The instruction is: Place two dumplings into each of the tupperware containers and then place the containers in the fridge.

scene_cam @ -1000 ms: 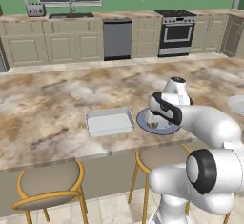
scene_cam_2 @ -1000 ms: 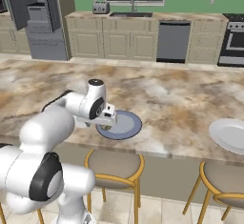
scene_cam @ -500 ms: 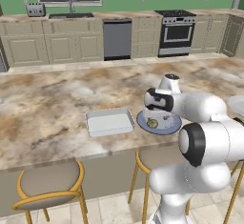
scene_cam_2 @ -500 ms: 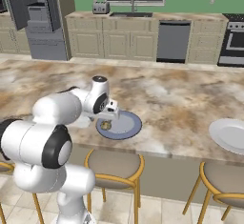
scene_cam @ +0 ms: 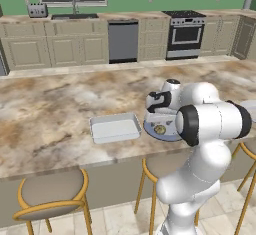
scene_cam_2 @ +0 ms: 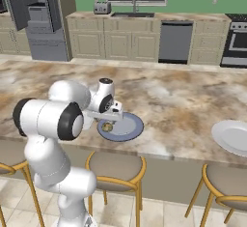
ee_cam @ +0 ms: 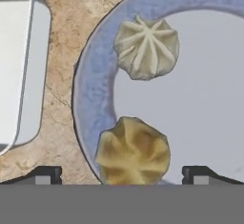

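lowered tool (ee_cam: 121, 173) spread astride darker dumpling (ee_cam: 133, 150) at plate rim (ee_cam: 86, 105)

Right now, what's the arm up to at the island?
The open gripper hangs over the blue plate on the counter, fingertips either side of the tan dumpling; nothing is gripped. A paler dumpling lies further in. The tupperware container beside the plate looks empty.

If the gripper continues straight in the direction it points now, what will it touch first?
Most likely the darker dumpling, lying on the blue plate between the fingertips of the open gripper. How far away it still is cannot be judged.
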